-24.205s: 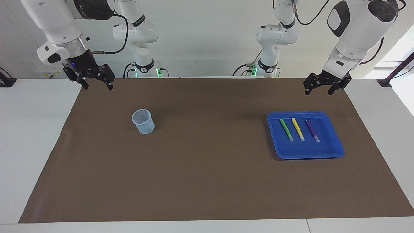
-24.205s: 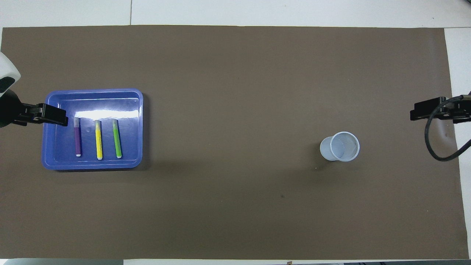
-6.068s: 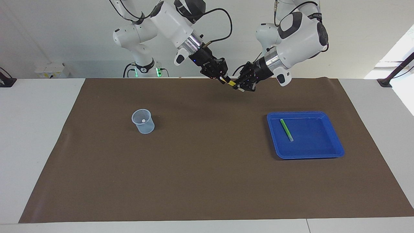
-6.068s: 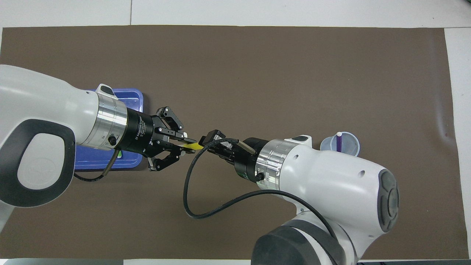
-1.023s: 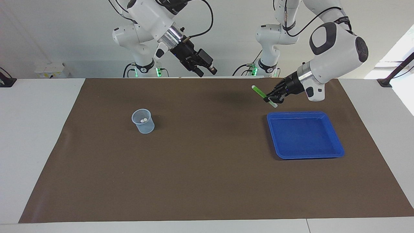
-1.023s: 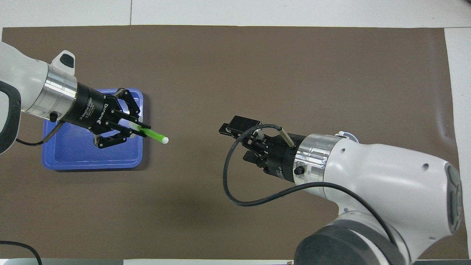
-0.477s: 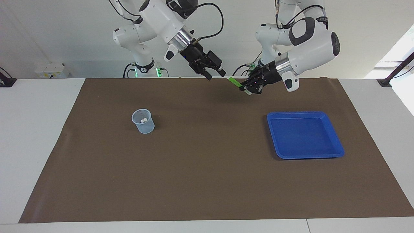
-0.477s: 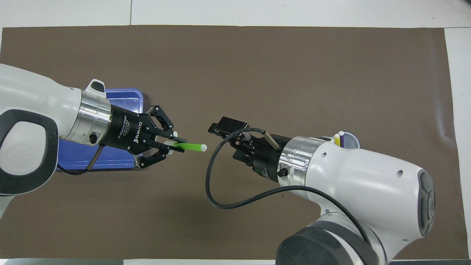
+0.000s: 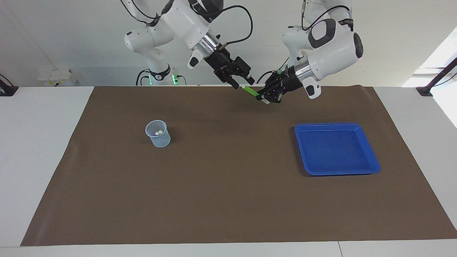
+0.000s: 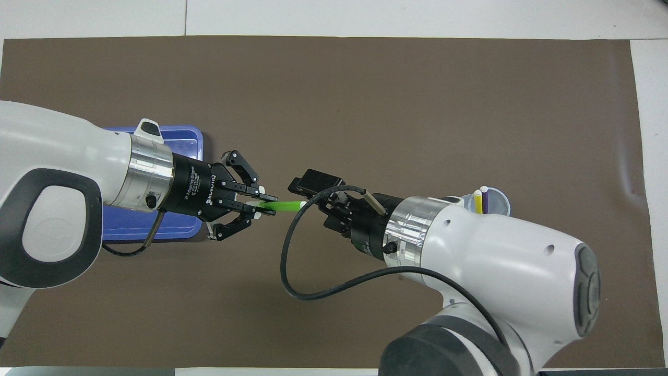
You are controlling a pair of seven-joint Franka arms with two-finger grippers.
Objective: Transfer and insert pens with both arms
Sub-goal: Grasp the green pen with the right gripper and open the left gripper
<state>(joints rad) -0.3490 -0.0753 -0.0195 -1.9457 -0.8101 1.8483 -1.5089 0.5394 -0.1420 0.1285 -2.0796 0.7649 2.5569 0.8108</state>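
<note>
At the upper middle of the facing view, above the desk, the left end effector (image 9: 263, 98) grips the green pen (image 9: 250, 91), whose long axis points straight into the right end effector (image 9: 244, 82), spread wide around its free tip.

One camera looks from high across the table (image 9: 228, 178) toward the robots. The other looks steeply down from above them. Both share the mat (image 10: 365, 94).
</note>
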